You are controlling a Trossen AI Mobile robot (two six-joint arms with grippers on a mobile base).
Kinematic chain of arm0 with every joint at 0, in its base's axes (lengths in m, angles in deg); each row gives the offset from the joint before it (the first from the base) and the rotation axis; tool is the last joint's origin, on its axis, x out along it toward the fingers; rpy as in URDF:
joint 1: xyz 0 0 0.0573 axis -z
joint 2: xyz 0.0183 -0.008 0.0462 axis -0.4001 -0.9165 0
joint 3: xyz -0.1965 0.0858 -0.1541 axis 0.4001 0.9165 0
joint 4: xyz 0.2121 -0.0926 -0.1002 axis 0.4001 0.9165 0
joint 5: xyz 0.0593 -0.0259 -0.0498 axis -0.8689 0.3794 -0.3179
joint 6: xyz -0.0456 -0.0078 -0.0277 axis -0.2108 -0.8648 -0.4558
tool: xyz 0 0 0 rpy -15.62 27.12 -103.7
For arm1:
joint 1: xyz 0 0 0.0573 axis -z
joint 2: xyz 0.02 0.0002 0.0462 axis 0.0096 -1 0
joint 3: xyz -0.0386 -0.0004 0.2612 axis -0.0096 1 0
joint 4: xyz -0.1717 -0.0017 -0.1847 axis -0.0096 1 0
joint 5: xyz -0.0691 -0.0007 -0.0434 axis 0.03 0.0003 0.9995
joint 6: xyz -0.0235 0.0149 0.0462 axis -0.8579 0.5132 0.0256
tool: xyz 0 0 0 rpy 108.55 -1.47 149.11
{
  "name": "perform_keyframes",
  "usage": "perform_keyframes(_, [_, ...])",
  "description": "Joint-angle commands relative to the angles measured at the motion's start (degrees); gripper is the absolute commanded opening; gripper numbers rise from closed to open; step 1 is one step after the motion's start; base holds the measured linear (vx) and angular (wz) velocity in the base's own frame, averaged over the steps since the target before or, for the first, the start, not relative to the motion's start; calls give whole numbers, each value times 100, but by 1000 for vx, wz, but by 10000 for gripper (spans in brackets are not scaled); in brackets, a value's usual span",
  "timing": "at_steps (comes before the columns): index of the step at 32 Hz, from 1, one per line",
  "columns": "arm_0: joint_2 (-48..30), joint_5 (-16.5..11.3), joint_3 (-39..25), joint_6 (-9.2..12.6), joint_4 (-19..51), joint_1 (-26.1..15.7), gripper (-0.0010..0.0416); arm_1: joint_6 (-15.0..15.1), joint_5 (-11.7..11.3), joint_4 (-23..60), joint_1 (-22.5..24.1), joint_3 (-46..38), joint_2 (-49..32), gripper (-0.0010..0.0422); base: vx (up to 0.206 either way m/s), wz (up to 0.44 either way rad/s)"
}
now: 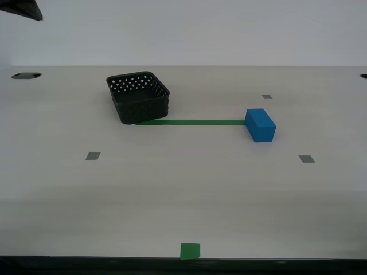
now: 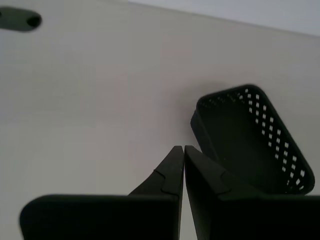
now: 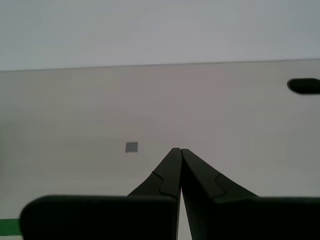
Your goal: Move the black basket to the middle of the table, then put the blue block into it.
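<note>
The black basket (image 1: pixel 139 97) stands empty on the table (image 1: pixel 183 195), toward the exterior view's left at the end of a green tape strip. The blue block (image 1: pixel 260 124) lies at the strip's other end, toward the exterior view's right. My second gripper (image 2: pixel 180 149) is shut and empty, held above the table beside the basket (image 2: pixel 252 137), apart from it. My first gripper (image 3: pixel 177 150) is shut and empty over bare table; neither basket nor block shows in its view. A dark arm part (image 1: pixel 23 10) shows at the exterior view's upper left corner.
A green tape strip (image 1: pixel 192 122) runs between basket and block. A green square (image 1: pixel 190 250) sits at the table's near edge. Grey square markers (image 1: pixel 93 155) (image 1: pixel 306 158) (image 1: pixel 266 96) dot the top. Dark oval holes (image 1: pixel 26 75) (image 3: pixel 304 86) lie near the far edge.
</note>
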Motion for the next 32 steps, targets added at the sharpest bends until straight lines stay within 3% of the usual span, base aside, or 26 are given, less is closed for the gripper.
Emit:
perform_keyframes(1, [-48, -20, 11, 22, 101, -37, 0, -111, 79, 15, 162, -188, -581, 0, 0, 0])
perform_keyframes(5, [-304, -28, 11, 26, 352, -90, 0, -227, 455, 151, 472, -717, -1611, 0, 0, 0])
perform_keyframes(7, [-404, -160, 9, 28, 424, -116, 0, -236, 719, 398, 610, -1115, -2059, 0, 0, 0])
perform_keyframes(9, [-494, -321, 9, 33, 428, -129, 0, -197, 785, 826, 785, -1644, -2518, 0, 0, 0])
perform_keyframes(13, [-531, -426, 9, 61, 407, -192, 0, -79, 501, 1512, 988, -2704, -3423, 0, 0, 0])
perform_keyframes(17, [-531, -428, 9, 61, 466, -203, 0, -96, 501, 2249, 990, -3606, -4094, 12, 0, 0])
perform_keyframes(21, [-531, -428, 11, 59, 540, -236, 0, -166, 407, 2319, 990, -3904, -4262, 56, 0, 0])
perform_keyframes(22, [-531, -431, 11, 59, 555, -236, 0, 20, 280, 2302, 986, -3921, -4260, 72, 0, 0])
perform_keyframes(24, [-531, -431, 9, 59, 570, -240, 0, 212, -190, 2315, 984, -3919, -4258, 88, 0, 0])
perform_keyframes(25, [-531, -431, 11, 59, 566, -240, 0, 164, -280, 2334, 981, -3919, -4258, 93, 0, 0])
perform_keyframes(26, [-531, -431, 11, 59, 566, -245, 0, -223, -332, 2400, 975, -3908, -4258, 106, 0, 0])
perform_keyframes(28, [-531, -431, 9, 59, 564, -245, 0, -592, -334, 2446, 968, -3884, -4258, 126, 0, 0])
perform_keyframes(32, [-531, -431, 11, 59, 564, -254, 0, -592, -334, 2387, 975, -3884, -4258, 174, 0, 0])
